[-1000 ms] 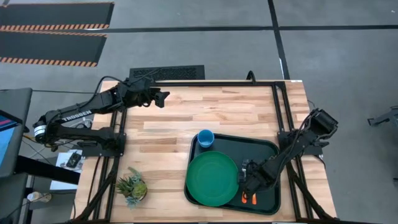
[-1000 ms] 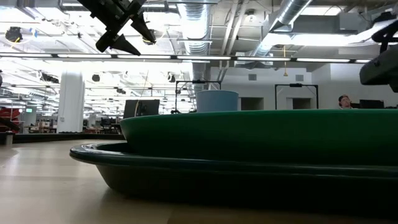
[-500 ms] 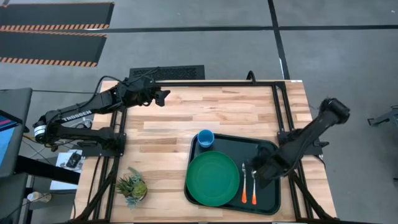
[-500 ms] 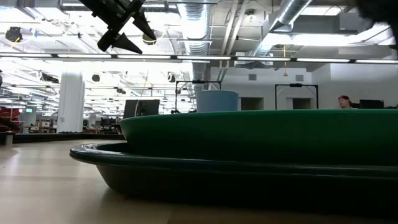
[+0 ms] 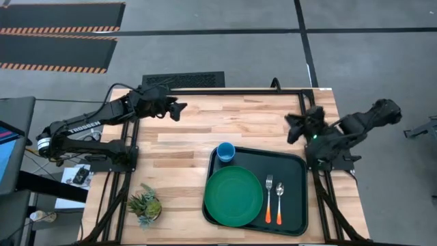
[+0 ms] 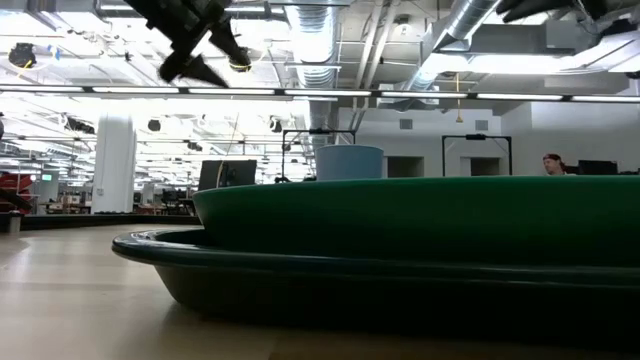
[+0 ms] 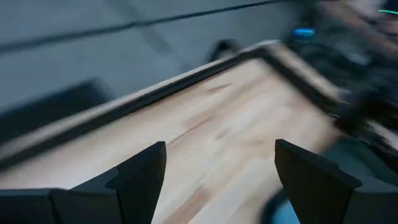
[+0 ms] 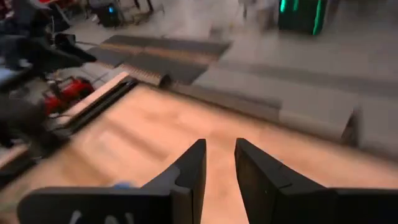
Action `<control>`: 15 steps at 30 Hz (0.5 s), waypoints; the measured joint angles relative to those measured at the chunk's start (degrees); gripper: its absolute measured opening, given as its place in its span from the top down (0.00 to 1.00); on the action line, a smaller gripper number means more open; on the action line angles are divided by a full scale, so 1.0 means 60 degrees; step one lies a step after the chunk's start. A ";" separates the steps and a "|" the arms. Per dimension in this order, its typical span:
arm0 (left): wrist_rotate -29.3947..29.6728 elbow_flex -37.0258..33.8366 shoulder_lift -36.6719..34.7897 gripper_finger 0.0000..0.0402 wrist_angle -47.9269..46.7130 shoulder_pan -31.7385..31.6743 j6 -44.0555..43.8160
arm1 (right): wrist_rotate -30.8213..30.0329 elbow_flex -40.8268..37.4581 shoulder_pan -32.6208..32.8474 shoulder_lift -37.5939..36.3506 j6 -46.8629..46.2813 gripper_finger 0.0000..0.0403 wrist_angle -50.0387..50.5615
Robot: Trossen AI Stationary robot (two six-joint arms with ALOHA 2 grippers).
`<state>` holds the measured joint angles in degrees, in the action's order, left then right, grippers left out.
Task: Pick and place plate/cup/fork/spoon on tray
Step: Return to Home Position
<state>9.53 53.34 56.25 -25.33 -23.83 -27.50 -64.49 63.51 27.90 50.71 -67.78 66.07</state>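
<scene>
The dark tray [image 5: 293, 171] lies on the table's near right part. On it rest the green plate [image 5: 233, 197], the blue cup [image 5: 226, 152] in its far left corner, the fork [image 5: 269, 198] and, right of it, the spoon [image 5: 280, 198], side by side with their orange handles toward the near edge. My right gripper [image 5: 290, 130] hangs in the air past the tray's far right corner, empty, its fingers [image 8: 193, 165] a narrow gap apart. My left gripper [image 5: 179, 107] hangs over the table's far left part, wide open and empty [image 7: 214, 168].
A small potted plant [image 5: 145, 205] stands at the near left. A black frame [image 5: 239, 90] runs along the table's far and right edges. Bare wood lies between the left gripper and the tray.
My right gripper has risen from the tray's right part, where it stood over the fork and spoon, and has drawn back toward the table's far right edge. The fork and spoon now show whole, lying on the tray.
</scene>
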 joint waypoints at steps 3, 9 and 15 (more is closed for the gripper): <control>-0.1709 0.0000 -0.0065 0.29 0.1548 -0.0011 0.1321 | -0.0581 0.0000 0.0013 -0.0443 0.2283 0.73 -0.0299; -0.4493 0.0007 -0.0371 0.29 0.3854 -0.0673 0.2368 | -0.1140 -0.0168 0.0161 -0.1274 0.3932 0.73 -0.0398; -0.5739 -0.0534 -0.1080 0.29 0.4082 -0.1946 0.2067 | -0.2181 -0.0780 0.1304 -0.2832 0.4047 0.73 -0.1075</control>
<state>-24.90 50.14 49.77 -0.83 -35.51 -15.10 -77.58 58.83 35.73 33.71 -43.50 59.62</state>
